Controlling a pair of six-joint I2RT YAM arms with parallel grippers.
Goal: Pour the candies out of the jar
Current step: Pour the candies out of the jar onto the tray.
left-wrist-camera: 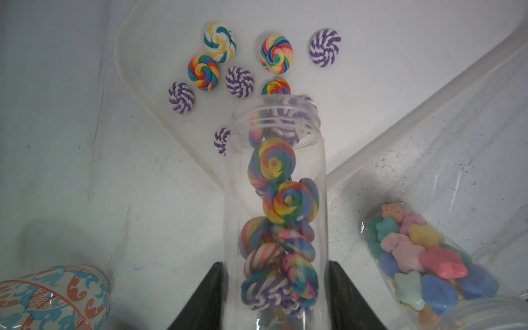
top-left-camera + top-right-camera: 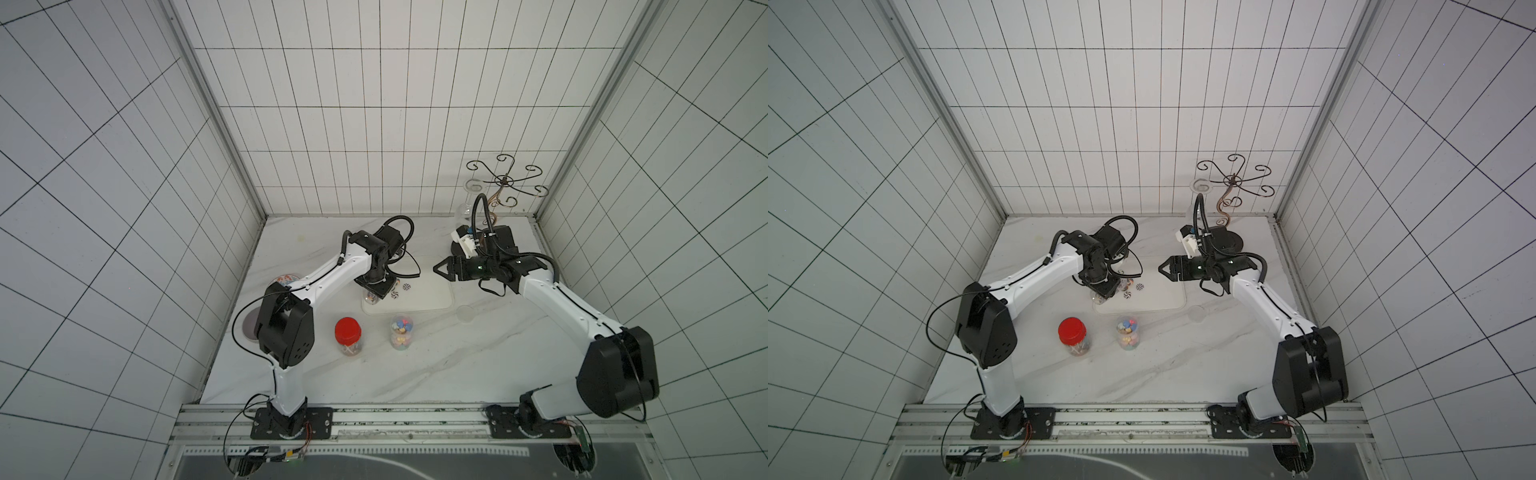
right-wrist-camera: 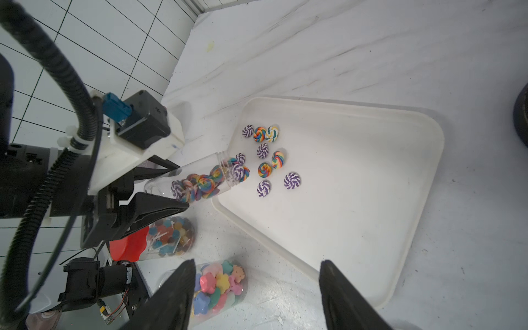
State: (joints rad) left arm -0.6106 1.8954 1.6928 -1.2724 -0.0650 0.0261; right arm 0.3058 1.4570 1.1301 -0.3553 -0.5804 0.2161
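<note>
My left gripper [image 1: 275, 265] is shut on a clear plastic jar [image 1: 275, 183], gripping its lower body. The jar is tilted, its open mouth low over a corner of the white tray [image 3: 357, 200]. Swirl-patterned candies [image 1: 203, 72], purple-white and rainbow, lie scattered on the tray by the mouth; more candies [image 1: 290, 203] still fill the jar. In both top views the left gripper [image 2: 376, 291] [image 2: 1104, 291] covers most of the jar. My right gripper [image 2: 438, 268] [image 3: 257, 263] hangs open and empty above the tray's right side.
A red-lidded jar of lollipops [image 2: 348, 334] and an open jar of pastel star sweets [image 2: 401, 332] stand in front of the tray. A clear lid [image 2: 465, 313] lies to the right. A patterned bowl [image 1: 51, 297] sits at the left, a scrolled metal stand [image 2: 505, 183] at the back right.
</note>
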